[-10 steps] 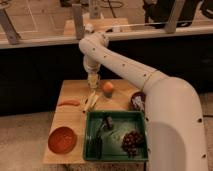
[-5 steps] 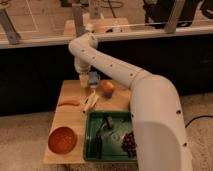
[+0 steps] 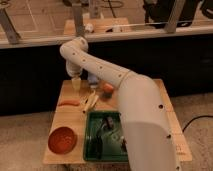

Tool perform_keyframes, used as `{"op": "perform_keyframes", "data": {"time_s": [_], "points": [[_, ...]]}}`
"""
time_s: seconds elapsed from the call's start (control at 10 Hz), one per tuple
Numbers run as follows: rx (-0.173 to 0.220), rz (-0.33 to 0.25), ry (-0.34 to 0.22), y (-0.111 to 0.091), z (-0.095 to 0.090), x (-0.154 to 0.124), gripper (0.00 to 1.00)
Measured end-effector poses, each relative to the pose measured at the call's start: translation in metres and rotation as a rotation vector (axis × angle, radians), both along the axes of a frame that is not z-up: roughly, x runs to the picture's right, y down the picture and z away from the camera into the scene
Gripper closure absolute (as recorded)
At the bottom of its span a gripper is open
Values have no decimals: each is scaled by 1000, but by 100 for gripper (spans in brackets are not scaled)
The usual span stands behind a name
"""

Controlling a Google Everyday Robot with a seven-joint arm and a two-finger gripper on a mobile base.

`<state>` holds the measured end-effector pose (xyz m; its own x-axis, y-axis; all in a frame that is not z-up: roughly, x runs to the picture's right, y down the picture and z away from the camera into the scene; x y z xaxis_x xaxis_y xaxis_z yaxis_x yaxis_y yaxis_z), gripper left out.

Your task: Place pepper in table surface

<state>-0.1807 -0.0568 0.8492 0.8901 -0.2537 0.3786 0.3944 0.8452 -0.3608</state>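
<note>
My claw (image 3: 76, 83) hangs pointing down over the far left corner of the worktop (image 3: 67, 120), jaws wide with nothing between them. The pepper (image 3: 69, 103) lies flat on the bare wood, nearer the front edge than the claw and apart from it: slim, red-orange, long and tapering to a point. The worktop is a light tan wooden rectangle, flat and smooth. Just right of the pepper lie some pale sticks (image 3: 90, 100); what they are I cannot tell. Past them sits a round orange fruit (image 3: 107, 88), close against my arm (image 3: 135, 110), a thick white shell with small dark dots. At the near left corner stands a round orange-red bowl (image 3: 62, 140), and beside it a green rectangular tray (image 3: 100, 114) holding dark things too blurred to name. The floor (image 3: 20, 140) is pale; a dark wall (image 3: 30, 75) runs behind the worktop
</note>
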Motion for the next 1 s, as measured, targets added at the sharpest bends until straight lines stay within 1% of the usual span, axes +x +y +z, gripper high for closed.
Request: {"op": "perform_keyframes", "data": {"time_s": [0.1,0.3,0.5,0.7,0.8,0.9,1.0], "points": [[4,0,5,-1,1,3,20],[3,-3,1,0,0,-1,20],[3,1,6,-1,1,4,20],[-1,0,4,0,1,2,20],[-13,-7,8,5,4,3,20],[-25,-17,5,15,12,1,20],[-29,-24,1,22,16,-1,20]]}}
